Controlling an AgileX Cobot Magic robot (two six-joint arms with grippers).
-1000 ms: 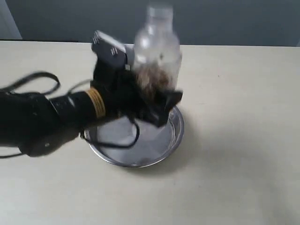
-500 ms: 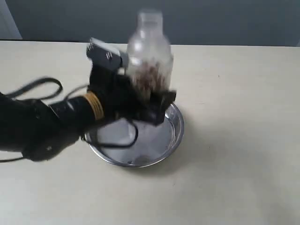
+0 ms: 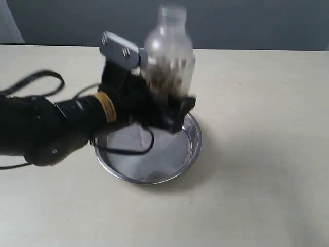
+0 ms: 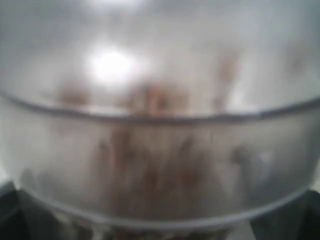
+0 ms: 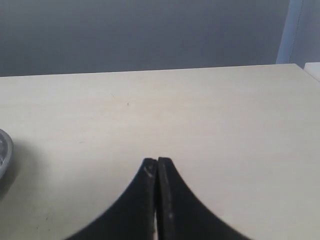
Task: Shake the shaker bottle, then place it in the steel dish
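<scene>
The pale table (image 3: 267,154) fills the scene under a grey back wall. Your left arm (image 3: 46,128), black with a yellow band, reaches in from the left of the exterior view. The steel dish (image 3: 149,179) lies flat on the table at centre, its bottom bare and reflective; its rim also shows at the edge of the right wrist view (image 5: 2,150).

The shaker bottle (image 3: 168,56) stands upright in the air over the far part of the dish, its outline blurred and its base hidden behind the black fingers. In the left wrist view its frosted wall (image 4: 160,150) fills nearly the whole picture.

The left gripper (image 3: 170,110) pinches the bottle low on its body. The right gripper (image 5: 157,167) hangs over bare table, well apart from the dish, with its two fingers pressed together on nothing.

The small round cap (image 3: 172,13) tops the bottle's dome. Brown bits (image 3: 167,77) appear as smeared streaks inside the bottle.
</scene>
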